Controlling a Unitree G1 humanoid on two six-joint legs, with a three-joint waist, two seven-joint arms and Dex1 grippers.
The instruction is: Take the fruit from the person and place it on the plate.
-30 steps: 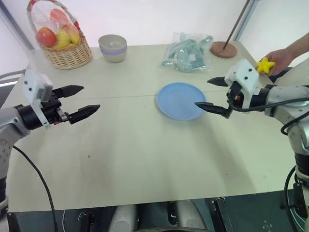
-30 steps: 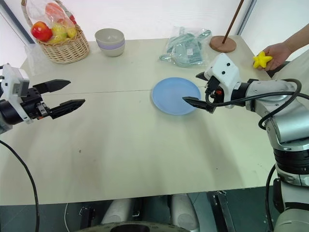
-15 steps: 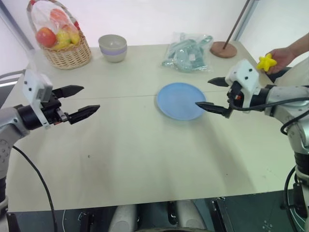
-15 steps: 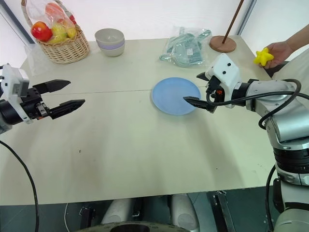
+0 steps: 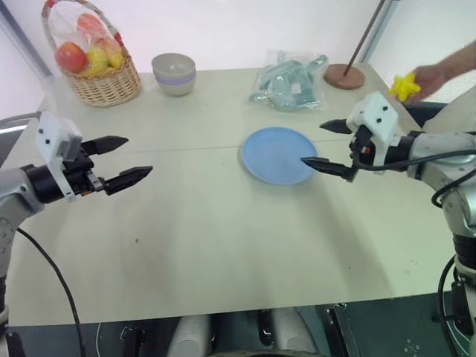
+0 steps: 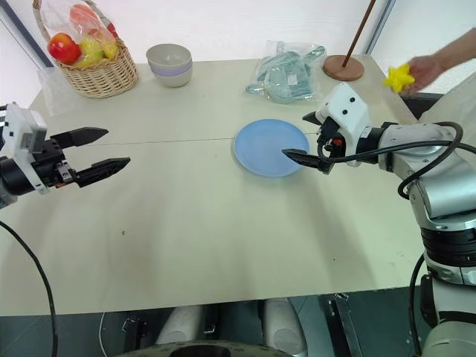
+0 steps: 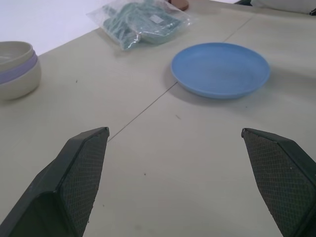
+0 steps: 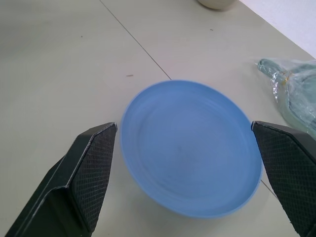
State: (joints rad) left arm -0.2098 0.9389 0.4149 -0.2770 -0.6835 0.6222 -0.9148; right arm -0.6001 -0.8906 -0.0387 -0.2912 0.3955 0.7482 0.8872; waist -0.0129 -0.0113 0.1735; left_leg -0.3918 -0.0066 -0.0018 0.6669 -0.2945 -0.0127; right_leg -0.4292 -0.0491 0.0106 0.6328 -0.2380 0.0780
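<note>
A person's hand (image 5: 433, 74) holds the yellow fruit (image 5: 403, 85) in the air beyond the table's far right corner. The light blue plate (image 5: 279, 155) lies bare on the table right of centre. My right gripper (image 5: 312, 143) hovers open at the plate's right rim, pointing left across it, well short of the fruit. In the right wrist view the plate (image 8: 192, 148) lies between the spread fingers (image 8: 89, 173). My left gripper (image 5: 140, 155) hangs open over the table's left side, pointing right, far from the plate (image 7: 220, 69).
A wicker basket (image 5: 104, 85) of round fruits stands at the far left corner, with a grey-lavender bowl (image 5: 174, 73) beside it. A clear bag of green items (image 5: 290, 78) lies behind the plate. A brown wooden base disc (image 5: 344, 74) with a pole stands far right.
The person's hand has lifted the fruit a little and carried it slightly left. Both arms have stayed where they were, grippers still open.
</note>
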